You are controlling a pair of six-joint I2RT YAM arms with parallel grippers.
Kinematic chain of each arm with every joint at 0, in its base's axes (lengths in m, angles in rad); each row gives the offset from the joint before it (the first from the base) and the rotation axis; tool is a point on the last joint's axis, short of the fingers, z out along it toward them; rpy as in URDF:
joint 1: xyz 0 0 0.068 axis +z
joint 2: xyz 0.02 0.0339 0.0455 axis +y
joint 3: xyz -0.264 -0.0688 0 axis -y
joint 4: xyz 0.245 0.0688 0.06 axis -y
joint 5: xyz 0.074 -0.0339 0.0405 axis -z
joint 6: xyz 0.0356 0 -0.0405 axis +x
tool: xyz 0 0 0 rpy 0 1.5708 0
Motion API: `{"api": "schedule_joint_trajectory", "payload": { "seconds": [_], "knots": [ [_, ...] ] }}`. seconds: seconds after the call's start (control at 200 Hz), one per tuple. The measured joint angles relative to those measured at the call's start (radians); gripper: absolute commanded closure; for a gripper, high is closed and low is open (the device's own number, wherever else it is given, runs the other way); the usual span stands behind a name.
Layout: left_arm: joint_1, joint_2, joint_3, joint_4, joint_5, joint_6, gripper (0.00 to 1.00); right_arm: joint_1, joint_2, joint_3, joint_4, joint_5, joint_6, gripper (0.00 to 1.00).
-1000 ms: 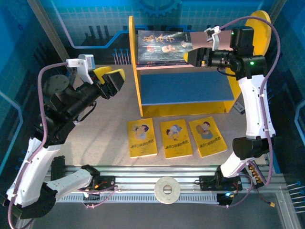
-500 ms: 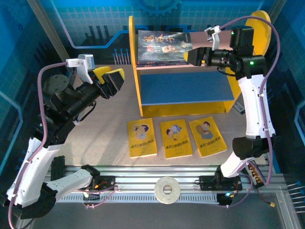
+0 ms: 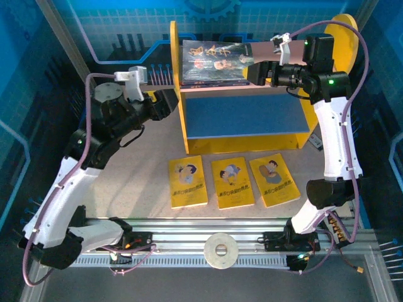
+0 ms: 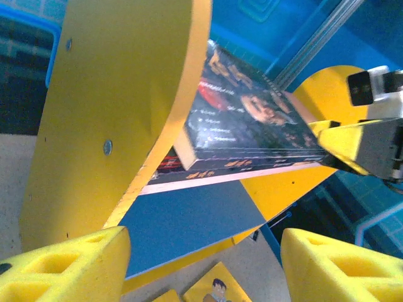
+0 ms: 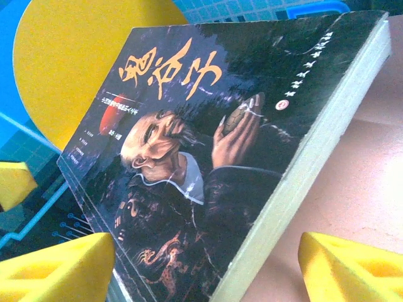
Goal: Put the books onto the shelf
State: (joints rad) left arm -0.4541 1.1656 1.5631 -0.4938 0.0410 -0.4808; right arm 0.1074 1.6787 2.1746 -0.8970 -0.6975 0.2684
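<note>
The shelf (image 3: 177, 94) stands at the back with yellow side panels, a pink upper board and a blue lower board (image 4: 189, 220). Dark books (image 3: 213, 61) lie stacked on the upper board; the top one shows an old man's portrait (image 5: 189, 157). Three thin yellow books (image 3: 232, 182) lie flat on the table in front. My right gripper (image 3: 252, 71) (image 5: 204, 245) is open at the stack's right end, its fingers (image 5: 352, 267) straddling the top book's corner without touching. My left gripper (image 3: 166, 104) (image 4: 204, 242) hangs open and empty beside the shelf's left panel.
A white tape roll (image 3: 221, 250) lies on the metal rail at the near edge. A small dark object (image 3: 317, 143) lies by the shelf's right foot. Blue walls enclose the table on three sides.
My left arm has swung right and toward the back, bringing its gripper up to the shelf's left panel. The right gripper has stayed at the dark books.
</note>
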Motion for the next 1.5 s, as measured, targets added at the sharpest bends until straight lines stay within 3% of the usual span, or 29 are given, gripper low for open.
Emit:
{"api": "schedule_joint_trajectory", "payload": {
  "seconds": [0.355,0.806,1.501],
  "knots": [
    [-0.01,0.064,0.052,-0.005,0.019,-0.069,0.35,-0.038,-0.001,0.0,0.011,0.002,0.004,0.22],
    [-0.1,0.182,0.174,-0.016,0.026,-0.069,0.35,-0.037,-0.017,-0.015,0.078,-0.065,0.038,0.23],
    [-0.114,0.261,0.253,-0.044,0.026,-0.063,0.34,-0.016,-0.008,-0.014,0.103,-0.097,0.043,0.24]
  ]
}}
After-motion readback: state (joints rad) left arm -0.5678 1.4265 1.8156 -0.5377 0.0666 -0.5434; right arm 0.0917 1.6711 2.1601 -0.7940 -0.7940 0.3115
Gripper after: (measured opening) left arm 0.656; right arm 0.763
